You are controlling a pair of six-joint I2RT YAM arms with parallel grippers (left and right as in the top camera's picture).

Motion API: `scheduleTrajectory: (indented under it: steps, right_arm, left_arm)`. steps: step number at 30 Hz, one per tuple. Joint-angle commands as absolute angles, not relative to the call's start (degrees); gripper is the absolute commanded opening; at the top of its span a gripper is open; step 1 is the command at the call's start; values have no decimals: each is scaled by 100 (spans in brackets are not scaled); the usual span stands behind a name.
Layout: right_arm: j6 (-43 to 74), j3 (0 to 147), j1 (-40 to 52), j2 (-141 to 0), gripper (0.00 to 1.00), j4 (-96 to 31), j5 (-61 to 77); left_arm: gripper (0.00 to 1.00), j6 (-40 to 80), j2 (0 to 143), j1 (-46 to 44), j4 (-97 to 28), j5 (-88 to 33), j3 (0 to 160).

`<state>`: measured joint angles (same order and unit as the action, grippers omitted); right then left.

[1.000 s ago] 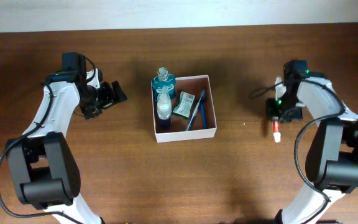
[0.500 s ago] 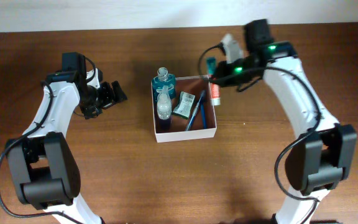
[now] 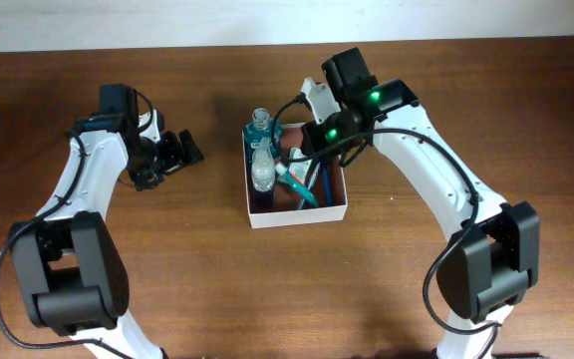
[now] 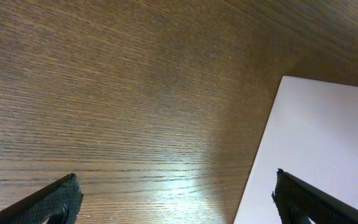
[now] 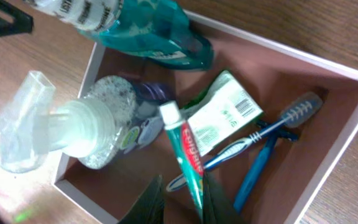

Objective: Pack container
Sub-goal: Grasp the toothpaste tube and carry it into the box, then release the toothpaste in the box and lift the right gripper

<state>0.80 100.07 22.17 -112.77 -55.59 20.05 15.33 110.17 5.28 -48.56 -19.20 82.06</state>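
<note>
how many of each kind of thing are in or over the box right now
bottles: 2 (teal bottle, pump bottle)
tube: 1, just let go by the right claw
packet: 1
toothbrush: 1
blue-handled tool: 1
total: 6
</note>
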Motion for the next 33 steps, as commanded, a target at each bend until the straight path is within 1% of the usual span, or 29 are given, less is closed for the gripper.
scheduleTrajectory:
  steps: [1,3,5,6,8,9,13,18,19,20,21,22,23,24,25,28,30,33]
  right_arm:
    - [69,10103,2248,-11192,28,-5612,1872]
    - [34,10103,2248,-11192,33,-5614,1745]
    - [27,10103,2241,-11181,36,-5614,1636]
    - [27,10103,2237,-11163,40,-5610,1594]
    - [30,10103,2237,-11087,63,-5568,1575]
    - [30,10106,2237,-10967,98,-5522,1575]
    - [30,10106,2246,-10175,98,-5417,1164]
    - [30,10103,2250,-8582,99,-5419,357]
    - [30,10086,2257,-8012,98,-5417,56]
    - [27,10066,2257,-7806,99,-5415,-56]
    - [30,9907,2257,-6945,98,-5374,-530]
    - [27,9863,2255,-6792,99,-5360,-609]
    - [27,9594,2255,-6064,99,-5245,-967]
    - [27,9456,2255,-5758,99,-5192,-1116]
    - [-49,9118,2255,-4991,99,-5107,-1376]
    - [-193,8344,2252,-3446,99,-4864,-1678]
    - [-519,7852,2255,-2668,99,-4628,-1678]
    - [-550,7356,2255,-2093,98,-4676,-1874]
  left_arm:
    - [99,1468,11067,541,-4851,-1905,8180]
    - [99,1468,11067,541,-4851,-1903,8180]
    - [99,1468,11067,541,-4851,-1903,8180]
    - [99,1466,11067,541,-4851,-1905,8178]
    - [99,1466,11067,541,-4851,-1905,8180]
    - [99,1468,11067,541,-4851,-1905,8180]
    - [99,1466,11067,541,-4851,-1905,8180]
    - [99,1468,11067,541,-4851,-1903,8180]
    - [99,1468,11067,541,-4851,-1905,8180]
    - [99,1468,11067,541,-4851,-1905,8180]
    - [99,1466,11067,541,-4851,-1905,8180]
    - [99,1468,11067,541,-4851,-1903,8180]
    - [99,1466,11067,541,-4851,-1905,8180]
    - [99,1468,11067,541,-4851,-1905,8180]
    - [99,1466,11067,541,-4851,-1903,8180]
    - [99,1466,11067,541,-4851,-1903,8180]
    - [99,1466,11067,541,-4851,-1905,8180]
    - [99,1466,11067,541,-4851,-1903,8178]
